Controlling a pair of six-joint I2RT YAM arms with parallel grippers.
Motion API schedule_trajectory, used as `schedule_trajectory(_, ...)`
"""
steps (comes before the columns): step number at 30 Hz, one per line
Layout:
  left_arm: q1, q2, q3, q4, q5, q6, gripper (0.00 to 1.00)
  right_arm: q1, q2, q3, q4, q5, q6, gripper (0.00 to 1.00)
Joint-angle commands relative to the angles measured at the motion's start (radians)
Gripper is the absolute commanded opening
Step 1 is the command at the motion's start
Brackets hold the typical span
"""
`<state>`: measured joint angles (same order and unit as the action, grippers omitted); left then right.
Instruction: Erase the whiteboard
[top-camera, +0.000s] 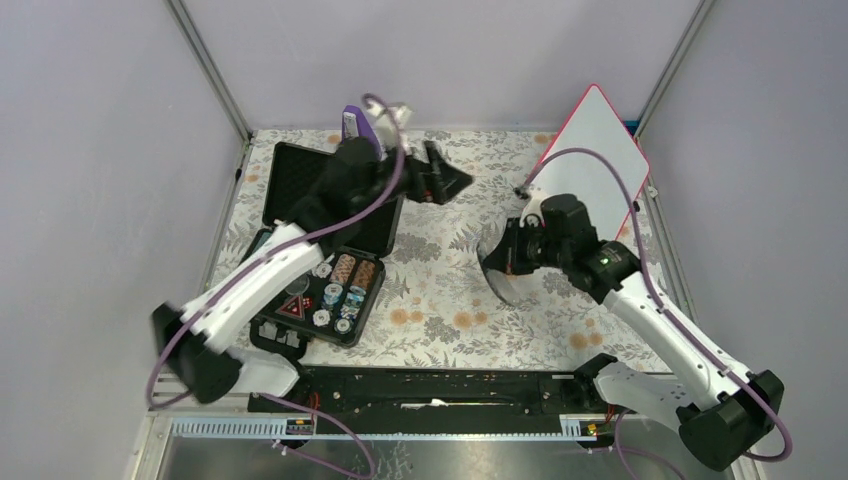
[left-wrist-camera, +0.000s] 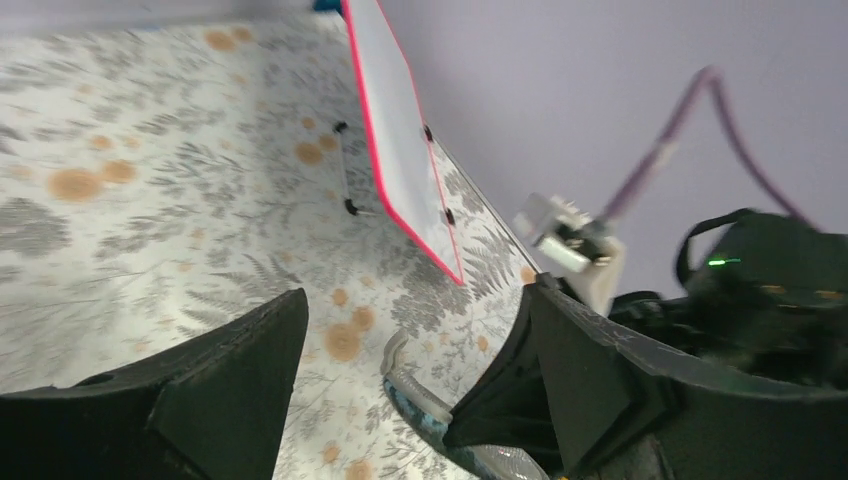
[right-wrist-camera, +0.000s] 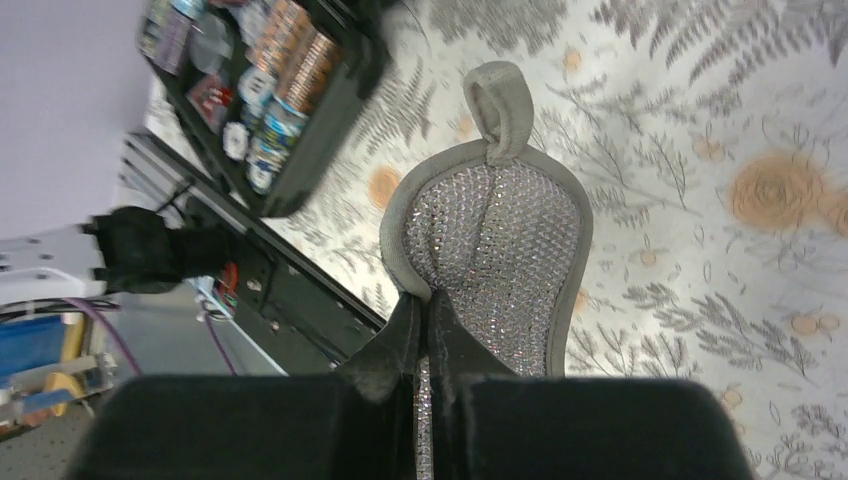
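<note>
The whiteboard (top-camera: 592, 150), white with a red-pink rim, stands tilted at the back right corner; its face looks blank. It also shows in the left wrist view (left-wrist-camera: 398, 130). My right gripper (top-camera: 508, 262) is shut on a grey glittery pad with a hanging loop (right-wrist-camera: 497, 225), held well above the cloth in front of the board. The jaws (right-wrist-camera: 430, 312) pinch the pad's edge. My left gripper (top-camera: 447, 182) is open and empty, hovering at the back centre and facing the board; its fingers (left-wrist-camera: 235, 375) stand wide apart, with the pad's edge (left-wrist-camera: 415, 395) showing between them.
An open black case (top-camera: 335, 235) with poker chips lies at the left, under my left arm; it also shows in the right wrist view (right-wrist-camera: 290, 110). A purple object (top-camera: 355, 124) stands at the back behind it. The table carries a floral cloth (top-camera: 440, 300).
</note>
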<state>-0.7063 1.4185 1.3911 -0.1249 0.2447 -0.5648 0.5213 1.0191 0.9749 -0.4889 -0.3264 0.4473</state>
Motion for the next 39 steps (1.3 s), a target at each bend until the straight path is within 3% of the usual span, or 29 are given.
schedule_trajectory(1, 0.024, -0.231, -0.130, -0.010, -0.148, 0.068, 0.88, 0.064, 0.012, -0.080, -0.026, 0.095, -0.003, 0.00)
schedule_trajectory(8, 0.024, -0.457, -0.270, -0.067, -0.262, 0.094, 0.91, 0.086, 0.054, -0.213, 0.013, 0.183, -0.045, 0.00)
schedule_trajectory(16, 0.024, -0.552, -0.308, -0.137, -0.342, 0.126, 0.92, 0.090, 0.117, -0.284, 0.072, 0.223, -0.024, 0.09)
schedule_trajectory(24, 0.025, -0.566, -0.291, -0.150, -0.346, 0.132, 0.93, 0.089, 0.090, -0.284, 0.079, 0.200, -0.017, 0.43)
schedule_trajectory(25, 0.025, -0.567, -0.288, -0.150, -0.346, 0.132, 0.93, 0.089, 0.074, -0.278, 0.069, 0.205, -0.018, 0.57)
schedule_trajectory(26, 0.024, -0.567, -0.283, -0.150, -0.346, 0.133, 0.93, 0.089, 0.050, -0.269, 0.057, 0.212, -0.020, 0.64)
schedule_trajectory(31, 0.024, -0.573, -0.246, -0.169, -0.351, 0.146, 0.93, 0.089, -0.063, -0.177, -0.022, 0.222, -0.038, 0.74)
schedule_trajectory(37, 0.025, -0.603, -0.189, -0.193, -0.386, 0.179, 0.93, 0.089, -0.233, 0.000, -0.091, 0.242, -0.078, 0.99)
schedule_trajectory(39, 0.024, -0.618, -0.169, -0.199, -0.401, 0.193, 0.94, 0.089, -0.286, 0.073, -0.108, 0.277, -0.102, 0.99)
